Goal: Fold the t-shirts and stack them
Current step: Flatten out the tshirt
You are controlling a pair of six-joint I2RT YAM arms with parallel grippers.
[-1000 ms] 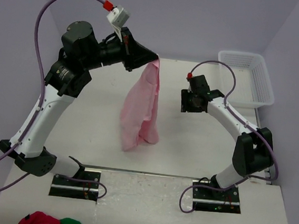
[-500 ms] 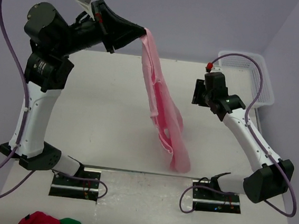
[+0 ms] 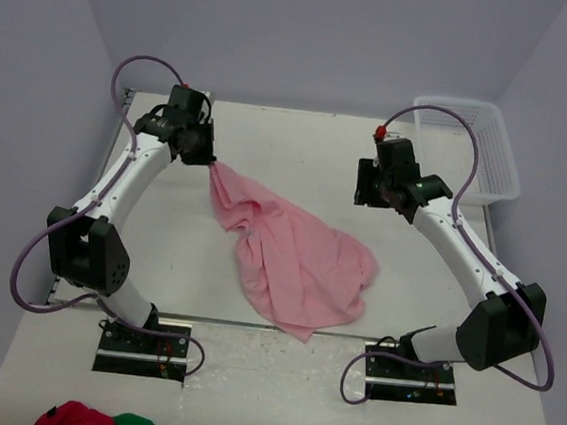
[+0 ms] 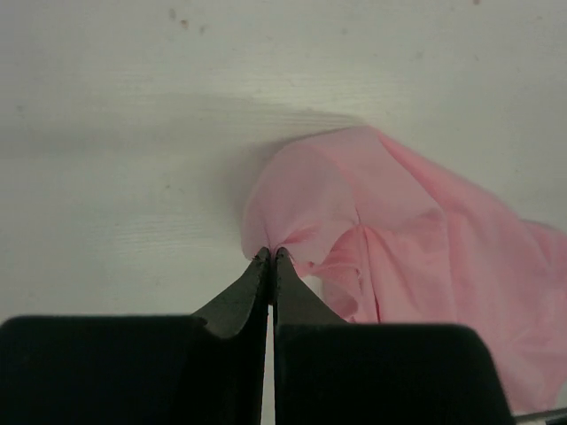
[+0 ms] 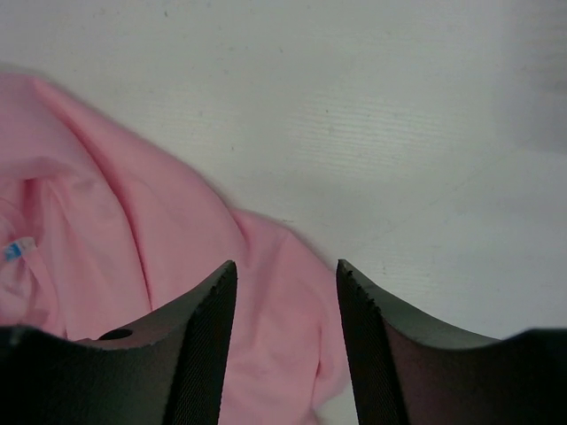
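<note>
**Pink t-shirt** (image 3: 294, 259): lies crumpled and partly spread on the white table (image 3: 301, 134). In the top view it fills the centre, running from left of centre down to the lower middle. Its upper-left end is drawn up into a narrow peak.

**Neck label** (image 5: 16, 251): a small white tag with a blue mark, at the left edge of the right wrist view, among the folds.

**Left gripper** (image 4: 270, 256): fingers pressed together, pinching the peak of the shirt. In the left wrist view the cloth fans out from the tips toward the right of the frame.

**Right gripper** (image 5: 286, 270): fingers spread, with nothing held. In its wrist view the shirt's edge and bare table show through the gap. In the top view it sits right of centre, apart from the shirt.

**Basket** (image 3: 513, 179): white mesh, in the upper right of the top view.

**Red and green cloth** (image 3: 93, 421): bunched in the lower left corner, well apart from the shirt.
</note>
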